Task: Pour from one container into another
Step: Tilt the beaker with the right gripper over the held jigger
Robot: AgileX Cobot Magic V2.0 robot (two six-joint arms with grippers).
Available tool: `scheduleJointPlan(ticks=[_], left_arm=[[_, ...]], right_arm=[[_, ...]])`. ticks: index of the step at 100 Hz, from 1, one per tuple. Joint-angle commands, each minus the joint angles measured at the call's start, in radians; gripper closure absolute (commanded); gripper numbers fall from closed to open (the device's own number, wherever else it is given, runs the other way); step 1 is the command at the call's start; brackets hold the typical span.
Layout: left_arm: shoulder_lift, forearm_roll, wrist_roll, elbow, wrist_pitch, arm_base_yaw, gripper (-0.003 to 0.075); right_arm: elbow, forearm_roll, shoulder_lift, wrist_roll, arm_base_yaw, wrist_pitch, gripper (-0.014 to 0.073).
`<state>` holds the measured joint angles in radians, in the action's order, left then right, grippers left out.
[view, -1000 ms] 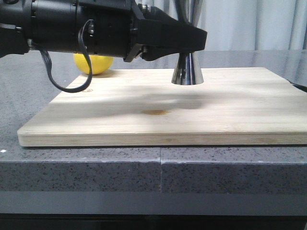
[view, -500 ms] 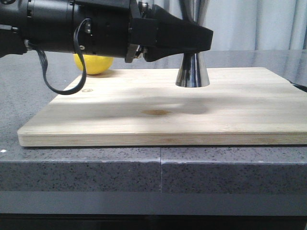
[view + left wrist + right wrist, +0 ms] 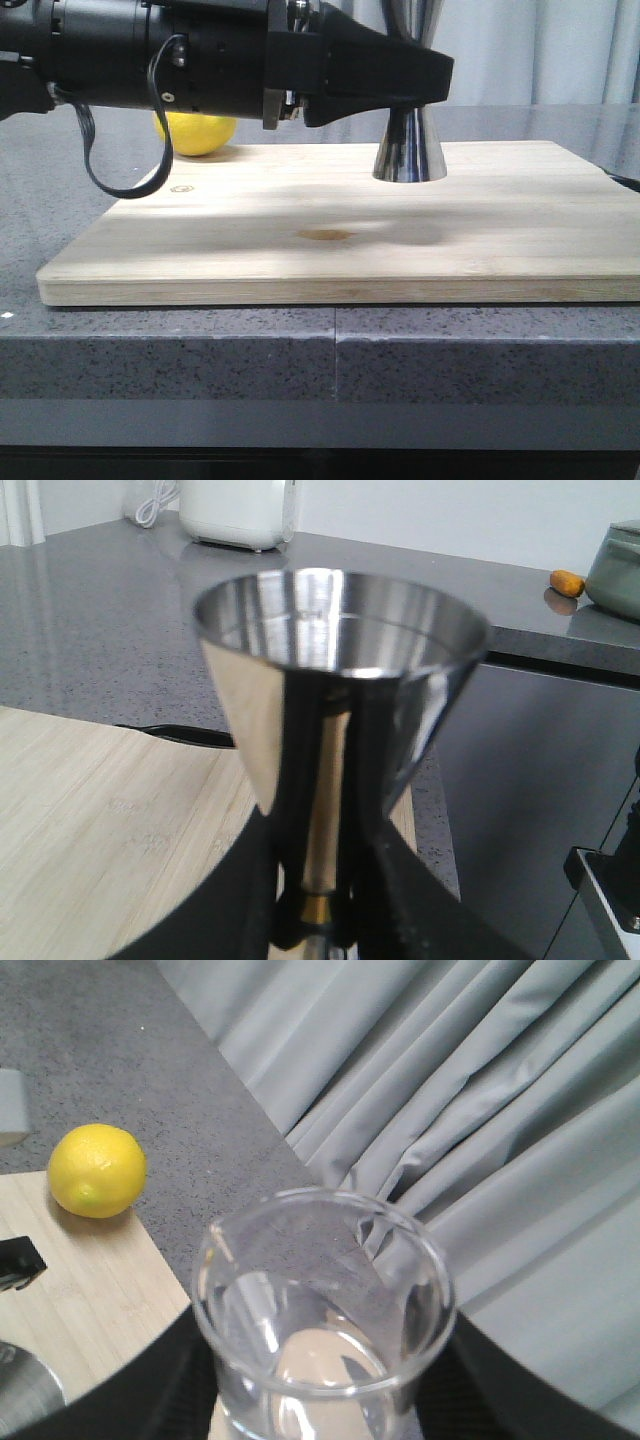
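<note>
Gripping the steel jigger (image 3: 410, 150) at its gold-banded waist, I am holding it upright in my left pincer (image 3: 318, 920), its base resting on or just above the wooden cutting board (image 3: 480, 250); I cannot tell which. My right pincer (image 3: 320, 1400) is clasping the clear glass beaker (image 3: 325, 1310), which seems to be holding some clear liquid, with a lemon (image 3: 97, 1170) lying beyond the board's edge. To do this well, I am judging that the jigger needs to stay level while the beaker's lip comes directly over its open cup before tilting slowly.
</note>
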<state>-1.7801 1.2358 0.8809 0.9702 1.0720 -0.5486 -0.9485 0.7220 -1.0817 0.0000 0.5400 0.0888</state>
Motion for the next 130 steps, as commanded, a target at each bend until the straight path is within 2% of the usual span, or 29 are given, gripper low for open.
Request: scheduleJointPlan(ticks=[1, 63, 97, 130], left_arm=[[0.055, -0.048, 0.013, 0.025, 0.071, -0.003, 0.0741], [0.055, -0.04, 0.013, 0.025, 0.053, -0.003, 0.0741], [0.055, -0.042, 0.013, 0.025, 0.034, -0.001, 0.0741], [0.055, -0.044, 0.013, 0.025, 0.034, -0.001, 0.0741]], right_arm=[[-0.039, 0.037, 0.025, 0.0, 0.003, -0.045, 0.0375], [-0.039, 0.121, 0.025, 0.0, 0.003, -0.016, 0.0375], [-0.039, 0.186, 0.025, 0.0, 0.1, 0.068, 0.0375], [-0.039, 0.236, 0.025, 0.0, 0.101, 0.104, 0.0375]])
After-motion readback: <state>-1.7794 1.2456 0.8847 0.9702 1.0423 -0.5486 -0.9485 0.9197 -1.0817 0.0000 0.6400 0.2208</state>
